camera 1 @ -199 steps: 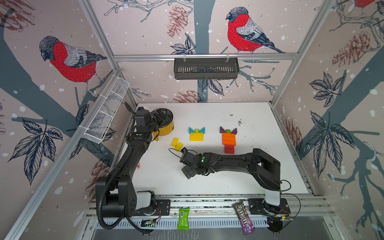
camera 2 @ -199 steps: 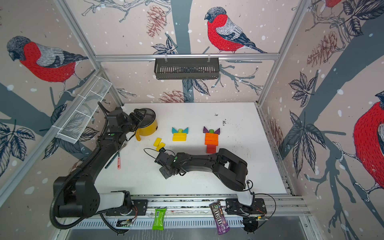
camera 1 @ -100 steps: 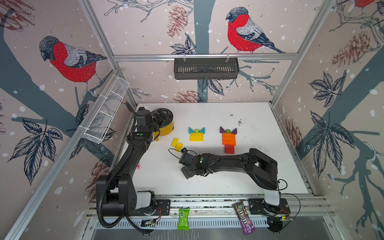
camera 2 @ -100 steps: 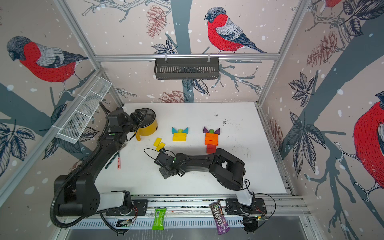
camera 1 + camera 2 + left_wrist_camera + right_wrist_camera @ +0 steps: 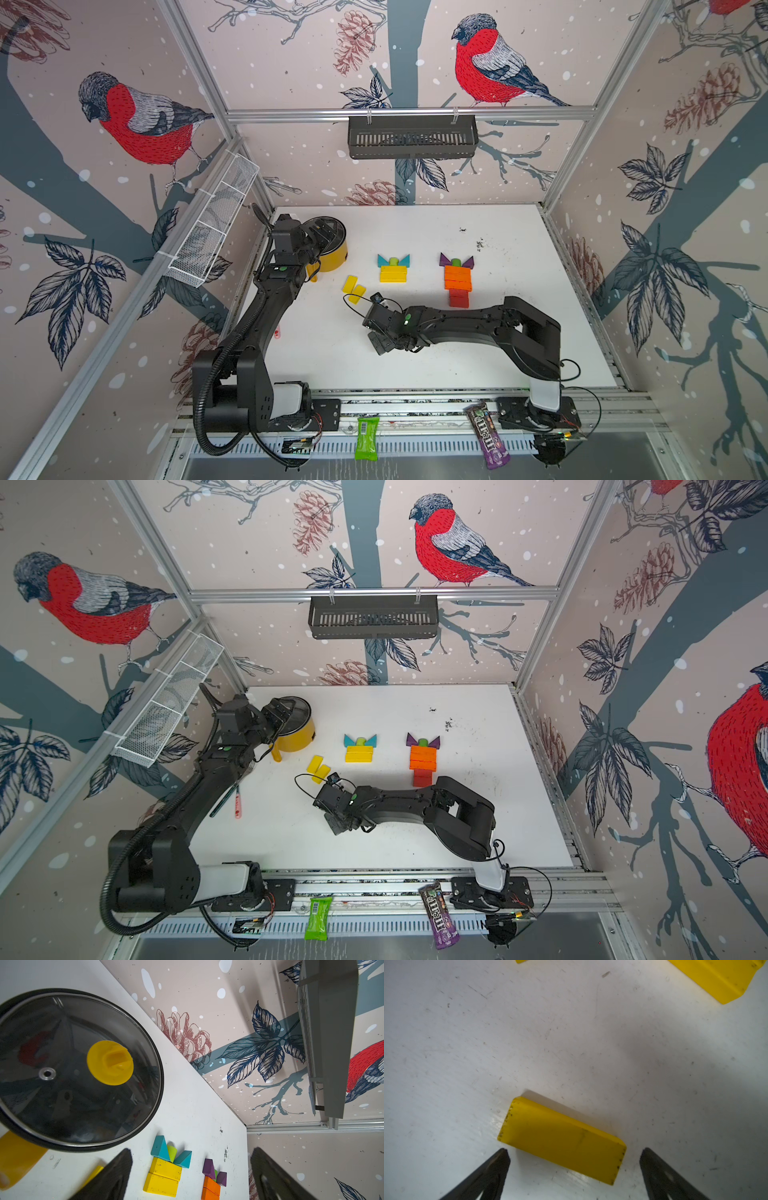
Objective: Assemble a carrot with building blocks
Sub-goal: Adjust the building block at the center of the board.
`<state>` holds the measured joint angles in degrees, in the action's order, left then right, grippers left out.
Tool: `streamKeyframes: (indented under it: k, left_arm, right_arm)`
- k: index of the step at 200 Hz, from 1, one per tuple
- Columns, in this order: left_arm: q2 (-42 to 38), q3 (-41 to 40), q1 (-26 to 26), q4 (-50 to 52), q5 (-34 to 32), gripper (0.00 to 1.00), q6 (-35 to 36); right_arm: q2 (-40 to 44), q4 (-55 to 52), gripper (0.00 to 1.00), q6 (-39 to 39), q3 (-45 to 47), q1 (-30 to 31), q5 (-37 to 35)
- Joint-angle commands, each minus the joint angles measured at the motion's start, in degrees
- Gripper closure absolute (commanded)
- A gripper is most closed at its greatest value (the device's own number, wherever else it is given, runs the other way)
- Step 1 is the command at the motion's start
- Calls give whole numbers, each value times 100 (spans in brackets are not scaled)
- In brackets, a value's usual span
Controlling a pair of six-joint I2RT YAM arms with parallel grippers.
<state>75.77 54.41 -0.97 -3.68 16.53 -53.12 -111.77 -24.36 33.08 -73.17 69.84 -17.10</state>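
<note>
At the near edge of the table (image 5: 415, 374), along the aluminium rail, lie a green snack wrapper (image 5: 367, 438) and a purple packet (image 5: 438, 916) that reads m&m's. Just past them my right arm reaches leftward, low over the white surface. The right claw (image 5: 575, 1150) is spread wide, and a yellow bar (image 5: 562, 1140) lies flat just ahead of its tips, touching neither.

Beyond, in both top views, two loose yellow bars (image 5: 350, 283) sit side by side; which one is at my claw I cannot tell. The other building blocks form two flat figures mid-table. The yellow figure (image 5: 392, 274) is topped by teal triangles and a lime piece. The orange figure (image 5: 457, 279) has purple triangles far and red bars near. From there to the right wall the table shows bare white.

Far left, the left claw (image 5: 191, 1150) hangs spread over the dark lid (image 5: 72, 1084) of the yellow pot (image 5: 332, 262), gripping nothing. A black basket (image 5: 411, 137) hangs on the back wall.

Since a second ago, little differs — the right arm has barely shifted, and the blocks lie as they did.
</note>
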Motion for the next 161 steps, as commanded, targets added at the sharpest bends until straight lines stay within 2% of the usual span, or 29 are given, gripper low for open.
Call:
streamKeyframes:
  k: [1, 46, 107, 161]
  left_arm:
    - [19, 26, -15, -156, 33, 10, -14]
    - [34, 26, -55, -148, 23, 10, -5]
    - [43, 26, -114, -156, 25, 10, 11]
    - [70, 30, -141, -143, 16, 10, 21]
  right_arm:
    - [115, 51, 1, 160, 95, -18, -67]
    - [305, -25, 1, 12, 380, -51, -60]
    - [375, -151, 1, -217, 553, -545, -276]
    - [471, -172, 1, -436, 378, -368, -96]
